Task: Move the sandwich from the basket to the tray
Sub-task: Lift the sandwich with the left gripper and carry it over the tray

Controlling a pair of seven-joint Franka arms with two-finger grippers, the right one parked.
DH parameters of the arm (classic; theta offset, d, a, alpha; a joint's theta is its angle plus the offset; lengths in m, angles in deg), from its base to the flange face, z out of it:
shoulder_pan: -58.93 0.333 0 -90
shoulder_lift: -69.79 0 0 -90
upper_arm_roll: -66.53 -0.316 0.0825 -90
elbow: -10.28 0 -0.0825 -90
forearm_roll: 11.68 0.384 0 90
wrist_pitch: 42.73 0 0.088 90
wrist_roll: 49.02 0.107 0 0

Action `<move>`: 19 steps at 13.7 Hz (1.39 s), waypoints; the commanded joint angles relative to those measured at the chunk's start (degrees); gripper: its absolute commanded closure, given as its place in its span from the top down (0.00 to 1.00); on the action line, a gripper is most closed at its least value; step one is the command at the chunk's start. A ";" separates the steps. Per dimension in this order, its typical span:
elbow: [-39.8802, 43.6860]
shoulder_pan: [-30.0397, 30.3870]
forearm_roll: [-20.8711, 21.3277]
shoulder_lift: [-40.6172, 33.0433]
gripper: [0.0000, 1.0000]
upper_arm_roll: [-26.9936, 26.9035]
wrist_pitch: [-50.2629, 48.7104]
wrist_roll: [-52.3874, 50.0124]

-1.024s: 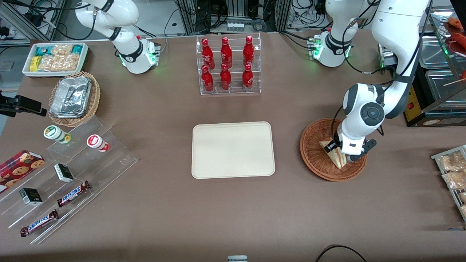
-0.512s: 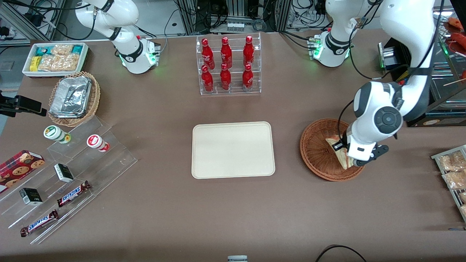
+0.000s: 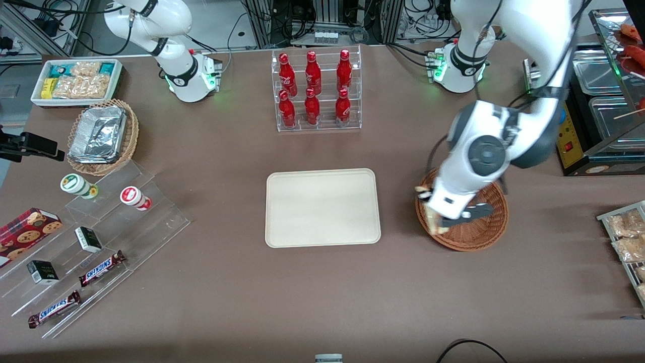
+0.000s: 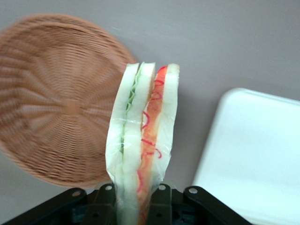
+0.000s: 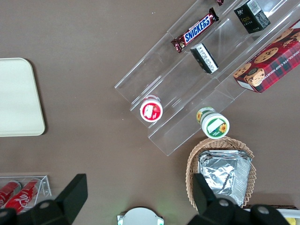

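I have the end effector (image 4: 136,206) clamped on the sandwich (image 4: 140,140), held clear above the basket (image 3: 484,229) rim nearest the tray (image 3: 322,207); transfer step, I judge: next, carry it over the tray, lower, release.

The word SNICKERS reads on two bars (image 3: 102,267) (image 3: 54,308) lying on the clear stepped shelf (image 3: 151,222), and again on one bar in the right wrist view. The red bottles (image 3: 312,88) carry white script, probably Coca-Cola.

The gripper (image 4: 140,206) holds the sandwich (image 4: 143,140) over the basket's (image 3: 484,237) edge, unlabelled.
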 commanded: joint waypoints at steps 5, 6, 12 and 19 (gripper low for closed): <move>16.26 -12.42 -2.70 14.62 0.00 -0.19 -2.27 -12.74; 18.11 -14.01 -2.70 16.30 0.00 -0.19 -2.18 -14.41; 26.29 -20.69 -2.35 25.70 0.00 -0.36 4.76 -22.84; 35.60 -22.81 0.29 32.47 0.00 -0.89 -2.33 -25.41</move>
